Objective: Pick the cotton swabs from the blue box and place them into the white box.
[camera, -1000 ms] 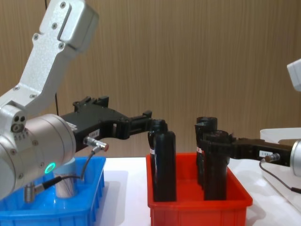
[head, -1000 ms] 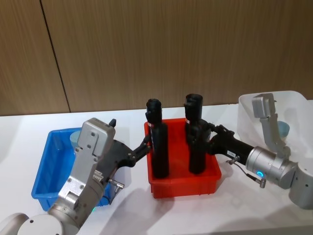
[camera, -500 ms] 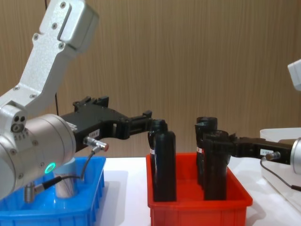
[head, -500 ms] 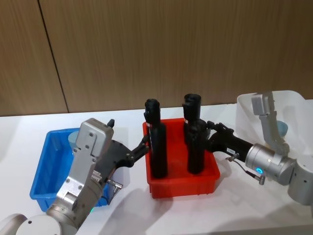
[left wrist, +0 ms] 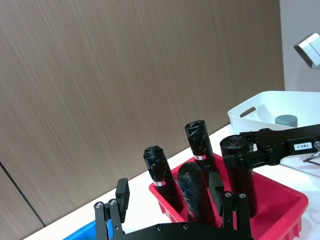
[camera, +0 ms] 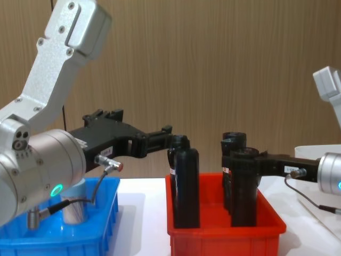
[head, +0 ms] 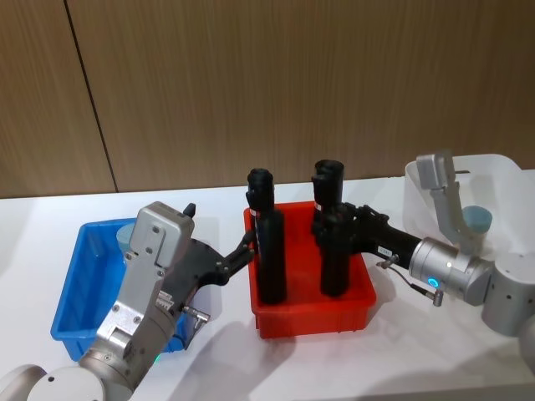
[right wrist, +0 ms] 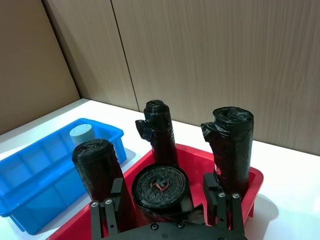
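Cotton swabs (head: 129,236), a clear jar with a pale blue lid, stand upright in the blue box (head: 75,284). Beside it the left gripper (head: 247,247) hangs with fingers apart, unmoved, at the red bin (head: 313,313). The right gripper (head: 328,227) has pushed further left; its fingers straddle a roll of black plastic bags, grip unclear. Another jar (head: 478,220) sits in the white box (head: 510,180).

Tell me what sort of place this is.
Probably a robot test bench indoors: a white table against a wood-panelled wall, with sorting bins set out, a blue box, a red bin and a white box.
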Robot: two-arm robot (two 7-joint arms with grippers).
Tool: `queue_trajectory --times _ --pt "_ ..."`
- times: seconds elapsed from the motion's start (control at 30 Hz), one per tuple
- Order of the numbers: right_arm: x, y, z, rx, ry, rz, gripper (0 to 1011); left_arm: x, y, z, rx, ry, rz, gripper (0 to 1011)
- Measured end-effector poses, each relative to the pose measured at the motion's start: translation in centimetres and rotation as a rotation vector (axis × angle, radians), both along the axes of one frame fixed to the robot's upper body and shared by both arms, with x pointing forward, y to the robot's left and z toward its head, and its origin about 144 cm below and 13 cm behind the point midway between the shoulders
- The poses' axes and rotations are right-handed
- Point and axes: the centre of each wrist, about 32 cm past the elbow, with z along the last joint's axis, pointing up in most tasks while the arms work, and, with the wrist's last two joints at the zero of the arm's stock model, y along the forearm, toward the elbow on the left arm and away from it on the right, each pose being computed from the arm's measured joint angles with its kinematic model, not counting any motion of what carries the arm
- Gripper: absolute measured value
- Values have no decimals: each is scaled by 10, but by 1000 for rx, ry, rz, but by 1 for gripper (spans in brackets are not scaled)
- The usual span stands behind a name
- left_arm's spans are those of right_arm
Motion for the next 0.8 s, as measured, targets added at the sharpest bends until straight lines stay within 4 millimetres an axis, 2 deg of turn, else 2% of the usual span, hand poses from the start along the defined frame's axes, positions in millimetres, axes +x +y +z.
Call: queue_trajectory --times 0.13,0.23,0.33,0.37,0.43,0.5,0.8 --pt "5 3 2 0 0 5 930 0 0 0 0 0 0 1004" --pt "7 4 1 0 2 5 816 0 0 0 0 0 0 1004" --pt "10 5 2 -1 2 4 765 0 0 0 0 0 0 1004" --pt "11 5 2 -1 2 3 708 0 0 0 0 0 0 1004" --pt "12 6 2 -1 3 2 674 0 0 0 0 0 0 1004" --pt "13 6 2 -1 3 0 591 0 0 0 0 0 0 1004" --pt "16 8 6 -1 -5 -8 539 0 0 0 0 0 0 1004"
